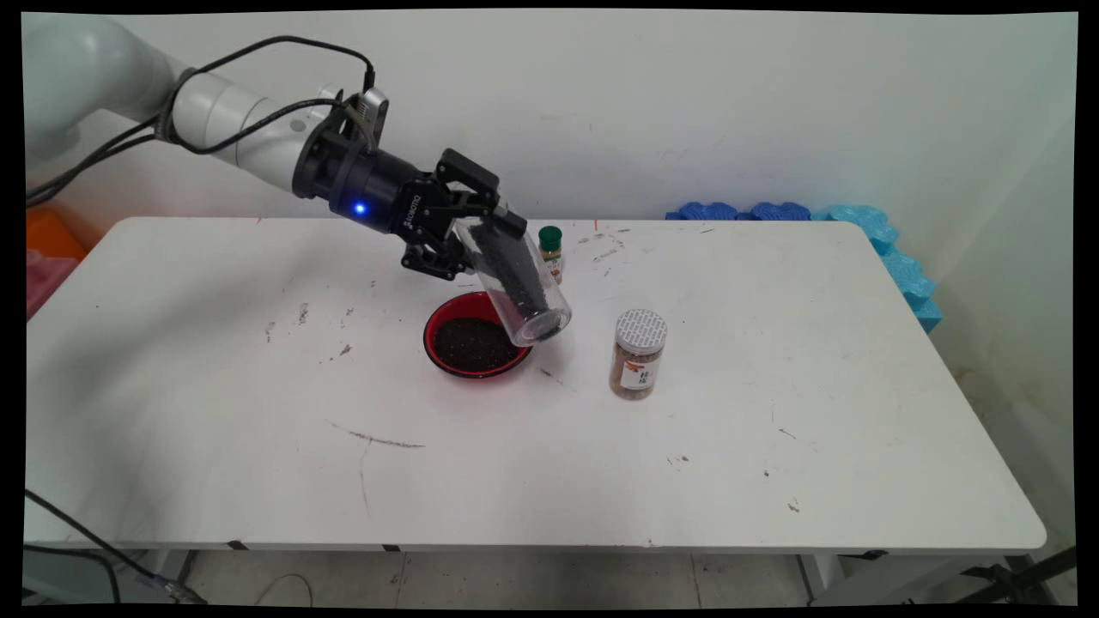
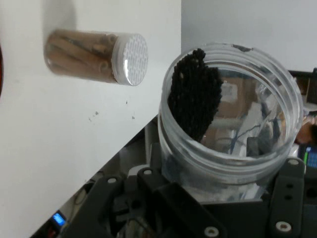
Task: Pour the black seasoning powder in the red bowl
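Clear plastic lidless jar [image 1: 517,283], tipped mouth-up above the red round bowl [image 1: 475,345] of dark grains, black granules lying along its lower wall. Clamped near its mouth by the black fingers [image 1: 506,219]. Just right on the white surface [image 1: 258,412]: silver-capped jar of brown sticks [image 1: 638,354]; behind, green-capped small bottle [image 1: 550,251].

The tilted jar [image 1: 516,283] in the gripper [image 1: 481,225] is clear, glossy plastic with a ribbed threaded neck, holding matt black grainy bits — the same rough dark grains fill the glossy red bowl [image 1: 443,321]. The gripper's linkage is matt black, metal or plastic. The white table [image 1: 258,412] is smooth but scuffed — the lidded jar [image 1: 638,354] is clear plastic.
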Motion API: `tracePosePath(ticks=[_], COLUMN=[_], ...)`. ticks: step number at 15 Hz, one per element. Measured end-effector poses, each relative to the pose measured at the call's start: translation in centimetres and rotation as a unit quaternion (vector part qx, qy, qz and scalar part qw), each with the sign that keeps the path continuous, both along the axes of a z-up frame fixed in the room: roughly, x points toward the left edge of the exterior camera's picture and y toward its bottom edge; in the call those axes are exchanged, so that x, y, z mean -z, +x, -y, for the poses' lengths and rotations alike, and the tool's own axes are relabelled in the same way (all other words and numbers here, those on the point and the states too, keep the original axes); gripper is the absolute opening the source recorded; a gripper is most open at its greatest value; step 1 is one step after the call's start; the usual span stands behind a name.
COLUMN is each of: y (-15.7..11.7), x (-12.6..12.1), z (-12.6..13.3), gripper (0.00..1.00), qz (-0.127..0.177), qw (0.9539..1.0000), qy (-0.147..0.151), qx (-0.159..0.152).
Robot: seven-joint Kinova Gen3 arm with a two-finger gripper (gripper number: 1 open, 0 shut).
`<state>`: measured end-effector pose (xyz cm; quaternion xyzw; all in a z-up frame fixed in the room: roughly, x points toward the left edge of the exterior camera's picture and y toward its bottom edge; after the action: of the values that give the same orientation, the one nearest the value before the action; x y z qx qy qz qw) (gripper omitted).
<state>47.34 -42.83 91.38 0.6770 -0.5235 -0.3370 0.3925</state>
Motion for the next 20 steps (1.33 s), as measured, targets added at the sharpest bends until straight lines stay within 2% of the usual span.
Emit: tracePosePath(ticks=[4,10,17,20], y=[-0.3,-0.7,-1.1,-1.2], x=[-0.1,-0.4,-0.7,-0.9], z=[0.1,0.2,0.4,0.6], gripper=[0.00,0.00,0.00,0.00], qz=[0.014,0.030,0.051,0.061], qw=[0.9976,0.9864,0.9670,0.9562], qy=[-0.054,-0.129,-0.203,-0.239], qx=[0.042,0.098,0.146,0.158])
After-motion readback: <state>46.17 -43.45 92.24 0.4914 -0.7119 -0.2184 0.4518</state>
